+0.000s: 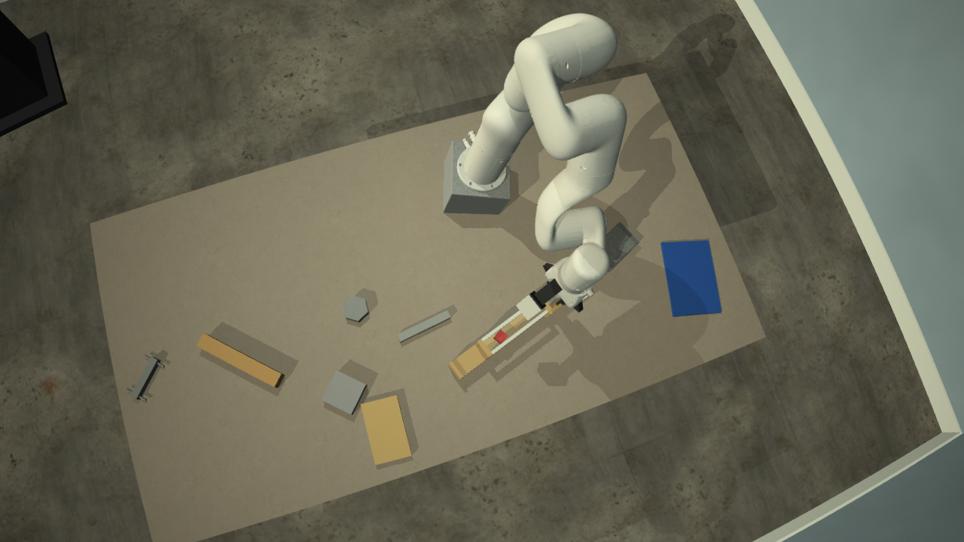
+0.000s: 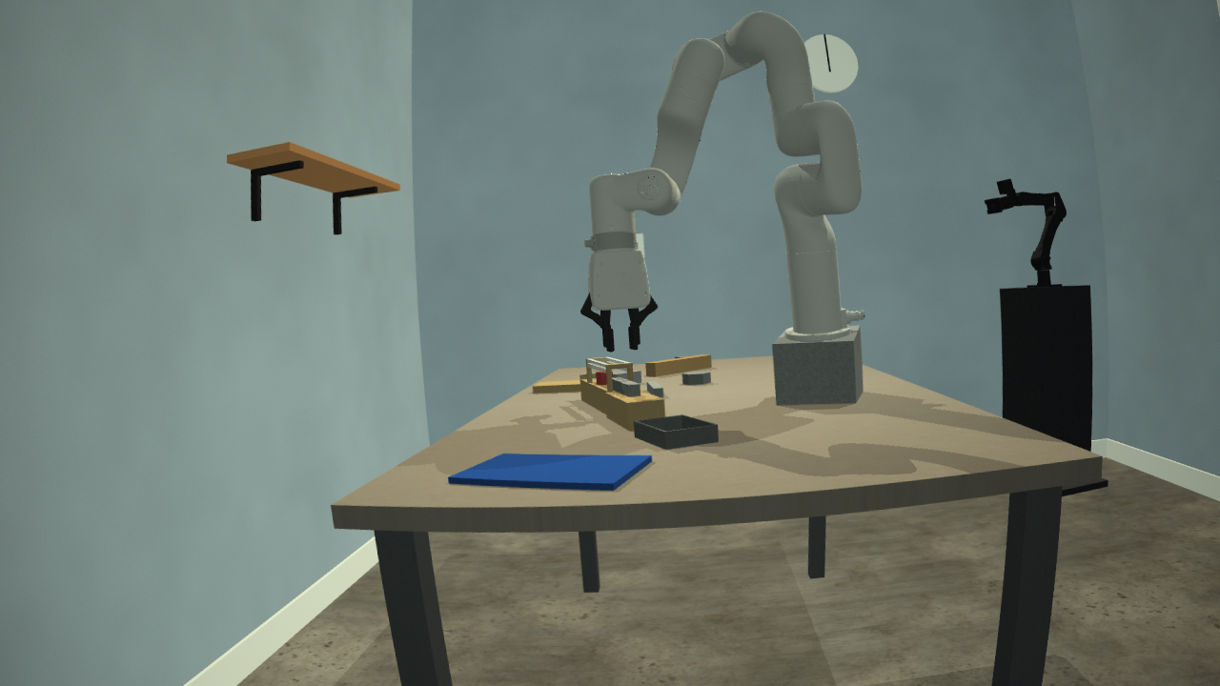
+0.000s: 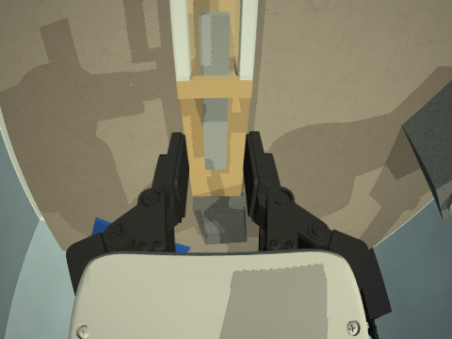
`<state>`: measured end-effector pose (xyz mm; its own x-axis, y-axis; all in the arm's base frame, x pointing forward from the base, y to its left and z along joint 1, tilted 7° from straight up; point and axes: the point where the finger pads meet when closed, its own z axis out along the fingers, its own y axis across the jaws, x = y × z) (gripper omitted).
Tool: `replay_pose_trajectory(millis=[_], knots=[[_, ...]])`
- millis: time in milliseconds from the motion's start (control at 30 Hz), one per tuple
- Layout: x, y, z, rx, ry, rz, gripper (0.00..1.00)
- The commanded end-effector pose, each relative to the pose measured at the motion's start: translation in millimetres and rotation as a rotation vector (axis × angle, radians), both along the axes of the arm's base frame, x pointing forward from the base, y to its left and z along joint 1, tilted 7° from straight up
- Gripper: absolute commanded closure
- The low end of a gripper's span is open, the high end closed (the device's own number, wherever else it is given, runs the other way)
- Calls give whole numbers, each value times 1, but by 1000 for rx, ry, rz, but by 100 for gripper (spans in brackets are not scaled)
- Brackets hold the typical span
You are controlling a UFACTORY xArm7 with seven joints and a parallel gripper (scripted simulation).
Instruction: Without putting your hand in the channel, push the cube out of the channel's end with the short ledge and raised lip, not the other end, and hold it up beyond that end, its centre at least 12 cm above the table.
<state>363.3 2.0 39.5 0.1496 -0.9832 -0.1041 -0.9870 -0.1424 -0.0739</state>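
Note:
The red cube sits inside the channel, a tan base with two white rails; it also shows in the side view. The channel's wide tan ledge end points away from my arm. A grey stick lies along the channel under a tan crossbar, and its near end sticks out toward me. My gripper hangs well above the channel's near end, fingers partly apart and empty. In the wrist view the fingers frame the channel far below.
A dark grey tray stands just beside the channel's near end. A blue mat lies toward the table edge. A grey bar, hexagon, grey square block, tan plate and long tan block lie further off.

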Motion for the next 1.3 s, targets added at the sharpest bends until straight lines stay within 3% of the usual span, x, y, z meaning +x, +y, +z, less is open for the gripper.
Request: replay_pose_trajectory(millis=[0,100,267,533,600,633,833,1267], knots=[[2,-6,0,0,-1,-5,62],[3,-25,-3,1,7,-17,62],[-6,-104,-15,11,34,-82,62],[-50,-207,-27,13,19,-164,62],[-50,-207,-27,13,19,-164,62],[-66,-242,-31,12,17,-167,62],[-90,-302,-39,11,15,-169,62],[-90,-304,-39,11,15,-169,62]])
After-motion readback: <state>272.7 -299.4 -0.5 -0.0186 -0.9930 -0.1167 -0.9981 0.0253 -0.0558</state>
